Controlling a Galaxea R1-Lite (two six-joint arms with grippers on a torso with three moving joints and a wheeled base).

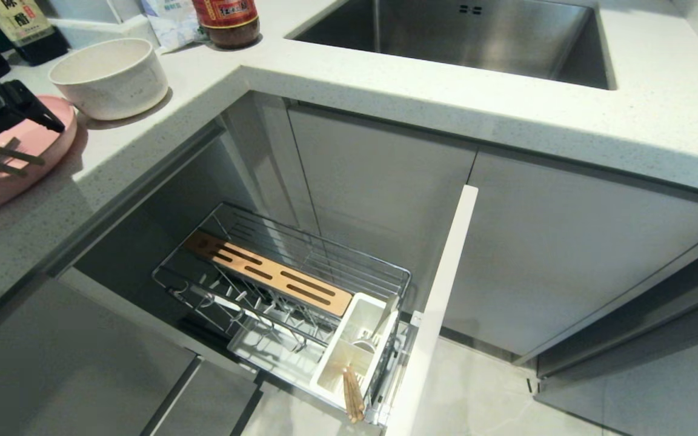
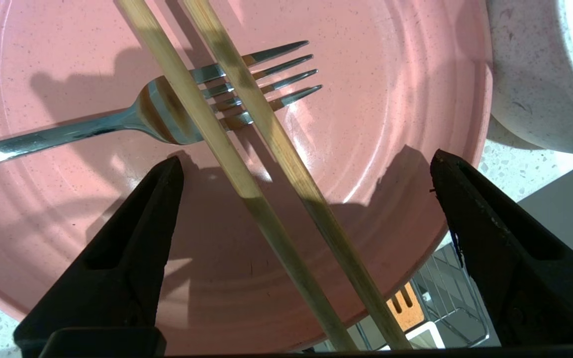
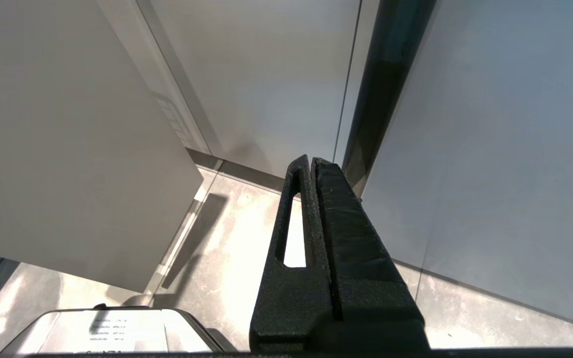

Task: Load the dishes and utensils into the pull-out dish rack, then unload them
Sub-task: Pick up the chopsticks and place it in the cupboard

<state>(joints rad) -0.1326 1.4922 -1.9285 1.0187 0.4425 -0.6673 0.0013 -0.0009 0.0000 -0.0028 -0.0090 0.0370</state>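
Observation:
The pink plate point(image 2: 391, 99) lies on the counter at the far left of the head view point(image 1: 52, 145). On it rests a silver fork point(image 2: 67, 132), with two wooden chopsticks point(image 2: 227, 149) crossed over its tines. My left gripper point(image 2: 306, 158) hovers just above the plate, open wide, one finger on each side of the chopsticks and holding nothing. The cream bowl point(image 1: 109, 75) stands behind the plate. Below, the pull-out dish rack point(image 1: 319, 245) is drawn out, and another pair of chopsticks point(image 1: 352, 393) leans in its white utensil cup point(image 1: 340, 357). My right gripper point(image 3: 312, 159) hangs shut and empty near the floor.
The rack's white panel front point(image 1: 440, 303) juts out beside the grey cabinet doors. A slotted wooden strip point(image 1: 267, 272) crosses the basket. The steel sink point(image 1: 476, 36) is sunk in the counter at the back, and sauce bottles point(image 1: 228, 21) stand behind the bowl.

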